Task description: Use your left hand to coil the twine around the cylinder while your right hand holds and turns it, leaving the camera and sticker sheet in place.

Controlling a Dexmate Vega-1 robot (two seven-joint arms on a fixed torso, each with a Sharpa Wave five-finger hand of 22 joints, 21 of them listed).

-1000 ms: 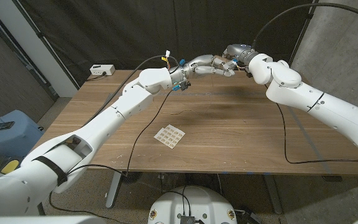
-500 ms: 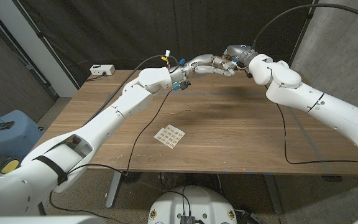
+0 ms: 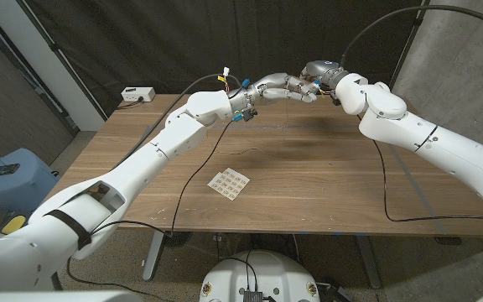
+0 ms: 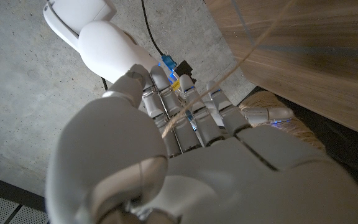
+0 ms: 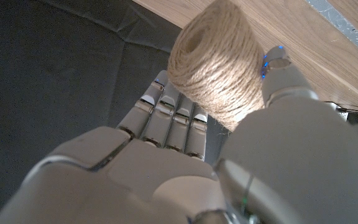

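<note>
my right hand (image 5: 185, 155) clasps the light, fuzzy cylinder (image 5: 213, 65) by its sides; beside it, my left hand (image 4: 185, 137) pinches limp twine (image 4: 253, 50).

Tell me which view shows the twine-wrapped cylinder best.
The right wrist view: the twine-wrapped cylinder shows large, held by the right hand. The left wrist view catches only its edge beyond the left hand; the head view hides it between the hands.

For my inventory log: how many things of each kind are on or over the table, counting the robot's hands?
Hands: 2 (left, right)
Cylinder wound with twine: 1
Sticker sheet: 1
White box: 1
Total: 5
</note>
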